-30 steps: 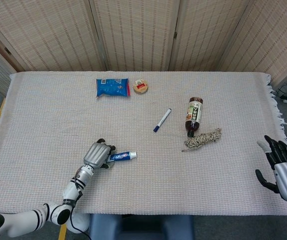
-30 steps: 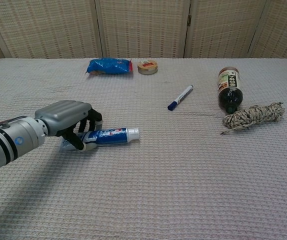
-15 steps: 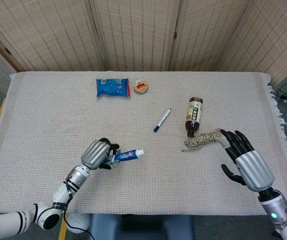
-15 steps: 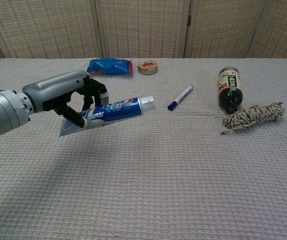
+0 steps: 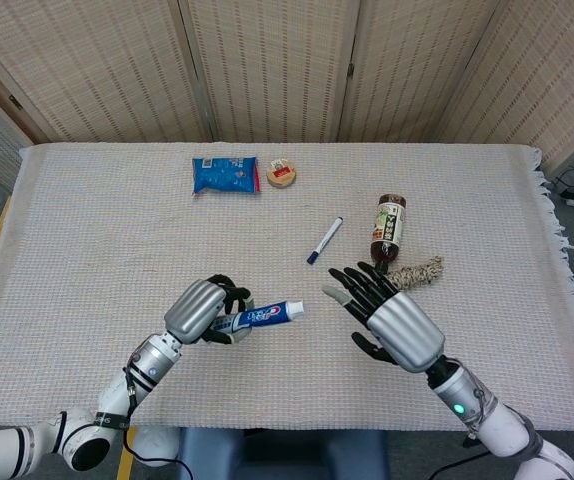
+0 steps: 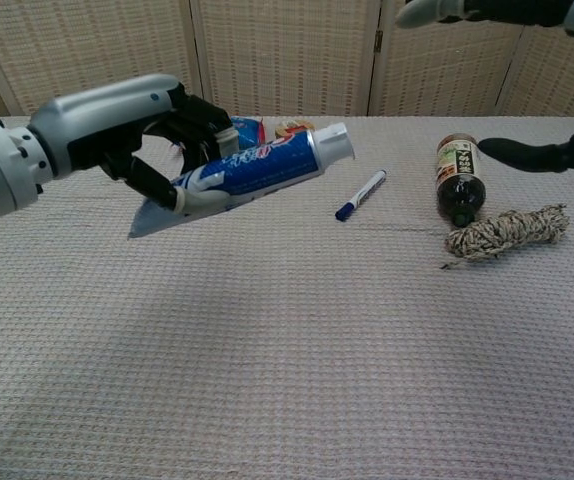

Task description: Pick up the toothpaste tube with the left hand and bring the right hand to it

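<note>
While its dark fingers curl around the crimped end, the silver left hand holds the one blue-and-white toothpaste tube clear of the table, white cap tilted up and pointing toward the other hand. In the chest view the tube is plainly lifted, its flat tail hanging lower than the cap. The silver right hand hovers just beside the cap end without touching it, its dark fingers spread apart and grasping nothing; in the chest view only the tips of this hand show at the upper right edge.

Beyond the hands, the woven beige tablecloth carries five other things, one of each. A blue-capped white marker pen lies diagonally near the middle. To its right a dark brown bottle with a paper label lies on its side, its neck touching a coiled bundle of tan rope, partly hidden behind the right hand's fingers in the head view. At the far side lie a crinkled blue snack packet and, just beside it, a small round roll of tape. Folding rattan screens stand behind the table.
</note>
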You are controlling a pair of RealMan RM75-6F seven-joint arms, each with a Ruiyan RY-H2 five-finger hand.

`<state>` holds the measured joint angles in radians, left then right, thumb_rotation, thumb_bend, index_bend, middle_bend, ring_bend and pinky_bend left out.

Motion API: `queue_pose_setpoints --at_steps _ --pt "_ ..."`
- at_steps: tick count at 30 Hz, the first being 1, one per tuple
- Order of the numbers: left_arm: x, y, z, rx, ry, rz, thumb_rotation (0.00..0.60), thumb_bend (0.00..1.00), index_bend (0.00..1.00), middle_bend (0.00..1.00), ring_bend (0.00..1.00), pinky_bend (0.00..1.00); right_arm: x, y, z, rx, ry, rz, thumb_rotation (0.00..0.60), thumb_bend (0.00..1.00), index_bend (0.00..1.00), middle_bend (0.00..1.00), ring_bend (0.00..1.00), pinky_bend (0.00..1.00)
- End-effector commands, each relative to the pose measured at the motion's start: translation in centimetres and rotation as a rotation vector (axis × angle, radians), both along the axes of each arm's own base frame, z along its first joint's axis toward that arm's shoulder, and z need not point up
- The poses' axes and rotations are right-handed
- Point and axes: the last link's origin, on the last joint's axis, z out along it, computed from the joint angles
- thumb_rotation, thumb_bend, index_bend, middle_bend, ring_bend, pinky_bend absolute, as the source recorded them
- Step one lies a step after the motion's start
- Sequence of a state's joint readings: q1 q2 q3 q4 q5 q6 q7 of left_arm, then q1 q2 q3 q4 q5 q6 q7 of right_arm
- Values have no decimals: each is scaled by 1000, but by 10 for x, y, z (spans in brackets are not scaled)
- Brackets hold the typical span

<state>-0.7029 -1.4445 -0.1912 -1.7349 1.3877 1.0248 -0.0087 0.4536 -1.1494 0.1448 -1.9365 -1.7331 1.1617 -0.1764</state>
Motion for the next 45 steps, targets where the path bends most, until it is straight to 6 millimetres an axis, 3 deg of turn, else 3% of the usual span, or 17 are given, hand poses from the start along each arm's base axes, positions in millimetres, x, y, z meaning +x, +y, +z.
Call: queue_pose_setpoints --at_steps 1,17,45 --pt "8 -1 6 5 -12 -14 600 528 706 761 637 344 12 -5 -9 9 -16 17 600 452 0 0 0 0" --pt "21 -13 13 5 -19 -45 600 529 706 762 637 335 34 -12 -25 29 -46 50 600 452 0 0 0 0" --pt "15 -21 15 49 27 -67 600 530 710 769 637 333 49 -21 -34 34 -30 63 600 451 0 0 0 0"
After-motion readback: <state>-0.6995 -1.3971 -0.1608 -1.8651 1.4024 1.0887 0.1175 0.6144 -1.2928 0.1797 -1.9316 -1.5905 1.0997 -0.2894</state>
